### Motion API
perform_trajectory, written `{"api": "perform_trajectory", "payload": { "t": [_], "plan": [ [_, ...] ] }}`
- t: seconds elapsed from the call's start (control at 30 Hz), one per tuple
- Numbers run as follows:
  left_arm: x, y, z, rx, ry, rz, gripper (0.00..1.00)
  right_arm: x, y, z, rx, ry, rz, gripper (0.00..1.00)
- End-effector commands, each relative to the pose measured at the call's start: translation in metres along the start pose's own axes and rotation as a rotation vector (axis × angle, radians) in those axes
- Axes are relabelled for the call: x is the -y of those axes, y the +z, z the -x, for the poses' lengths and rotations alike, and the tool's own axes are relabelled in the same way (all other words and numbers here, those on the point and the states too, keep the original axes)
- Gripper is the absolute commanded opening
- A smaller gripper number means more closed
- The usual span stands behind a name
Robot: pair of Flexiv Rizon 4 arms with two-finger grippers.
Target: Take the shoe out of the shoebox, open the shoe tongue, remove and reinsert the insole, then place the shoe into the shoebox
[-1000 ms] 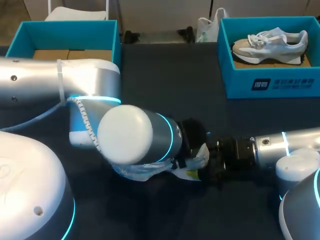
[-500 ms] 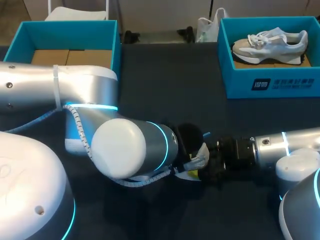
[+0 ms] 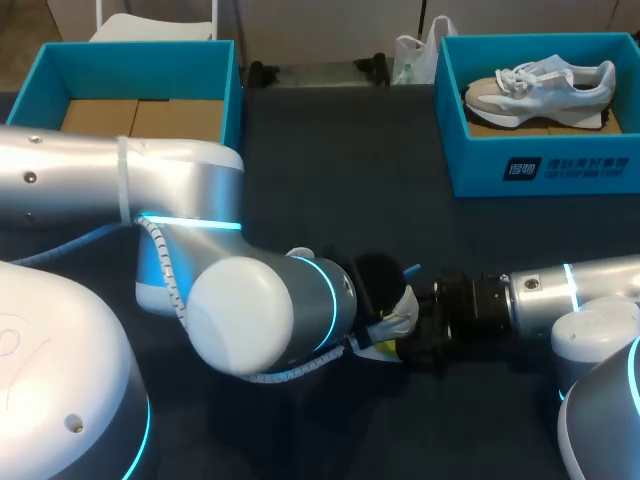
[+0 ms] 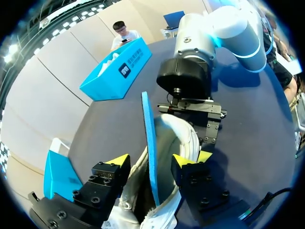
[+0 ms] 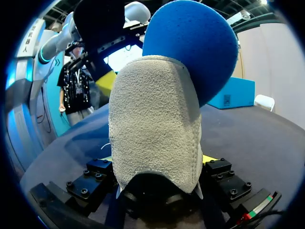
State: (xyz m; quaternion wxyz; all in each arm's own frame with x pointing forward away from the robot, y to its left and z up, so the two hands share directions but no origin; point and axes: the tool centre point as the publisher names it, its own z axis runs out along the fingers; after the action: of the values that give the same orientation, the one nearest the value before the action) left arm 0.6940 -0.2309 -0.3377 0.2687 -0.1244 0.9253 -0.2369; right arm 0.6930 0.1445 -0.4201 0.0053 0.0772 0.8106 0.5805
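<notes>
A white and grey shoe [image 3: 403, 308] is held low over the dark table between my two arms. My right gripper [image 5: 157, 160] is shut on the shoe's grey suede heel [image 5: 152, 124], one finger on each side. A blue insole [image 4: 148, 138] stands on edge out of the shoe's opening and shows above the heel [image 5: 195, 47]. My left gripper [image 4: 151, 161] is open over the shoe, one yellow tip on each side of the insole, neither touching it. In the head view my left arm [image 3: 250, 310] hides its own gripper.
A teal shoebox [image 3: 540, 165] at the back right holds a second pale sneaker [image 3: 540, 85]. Another teal box [image 3: 60, 65] with a cardboard floor stands at the back left. A white plastic bag [image 3: 415, 50] lies at the table's far edge.
My left arm's elbow has shifted a little left and toward the front over the table. The shoe and my right arm have stayed where they were.
</notes>
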Motion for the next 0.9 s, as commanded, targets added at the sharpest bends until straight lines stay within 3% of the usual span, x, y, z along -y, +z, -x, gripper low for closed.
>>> {"api": "perform_trajectory", "payload": {
  "t": [0.03, 0.3, 0.7, 0.83, 0.9],
  "plan": [
    [-0.002, 0.005, -0.004, 0.005, -0.005, -0.001, 0.54, -0.001, 0.001, -0.001, 0.002, 0.000, -0.005, 0.00],
    [-0.003, 0.010, -0.002, 0.003, -0.016, -0.011, 0.43, -0.001, 0.001, -0.001, 0.002, 0.000, -0.005, 0.00],
    [-0.003, 0.015, 0.000, -0.022, -0.011, -0.040, 0.38, -0.001, 0.001, -0.001, 0.002, 0.000, -0.005, 0.00],
    [-0.003, 0.016, 0.000, -0.027, -0.008, -0.043, 0.31, -0.001, 0.001, -0.001, 0.002, 0.000, -0.005, 0.00],
    [-0.002, 0.017, 0.000, -0.029, -0.007, -0.043, 0.24, -0.001, 0.001, -0.001, 0.002, 0.000, -0.005, 0.00]
  ]
}}
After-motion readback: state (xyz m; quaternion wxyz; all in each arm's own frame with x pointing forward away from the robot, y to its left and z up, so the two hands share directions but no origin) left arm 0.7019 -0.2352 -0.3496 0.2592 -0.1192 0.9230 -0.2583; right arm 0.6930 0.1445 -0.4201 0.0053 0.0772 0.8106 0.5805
